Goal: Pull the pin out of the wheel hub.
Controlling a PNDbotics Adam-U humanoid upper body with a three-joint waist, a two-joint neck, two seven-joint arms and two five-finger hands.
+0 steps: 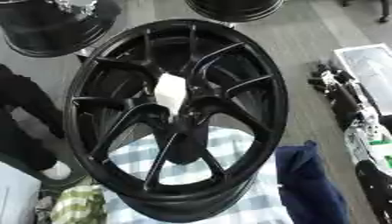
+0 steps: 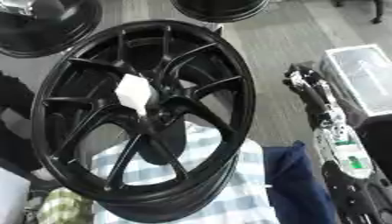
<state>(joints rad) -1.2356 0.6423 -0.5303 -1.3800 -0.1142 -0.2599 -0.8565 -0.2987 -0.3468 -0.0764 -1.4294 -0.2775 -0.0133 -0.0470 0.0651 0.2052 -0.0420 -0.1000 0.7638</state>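
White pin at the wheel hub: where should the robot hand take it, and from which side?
Probably by the white pin's broad outer end, which stands out from the hub of the black wheel toward the camera. Come from the front; the spokes crowd its base. The right robot hand hangs beside the rim.

No readable text, label or number shows on anything in view.

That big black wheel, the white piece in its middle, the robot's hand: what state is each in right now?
Wheel hub: tilted up on edge over a checked cloth.
Pin: white, seated at the hub's centre, not yet out.
Right hand: off to the right, apart from the wheel; fingers unclear.
Left hand: partly visible at the top left edge.
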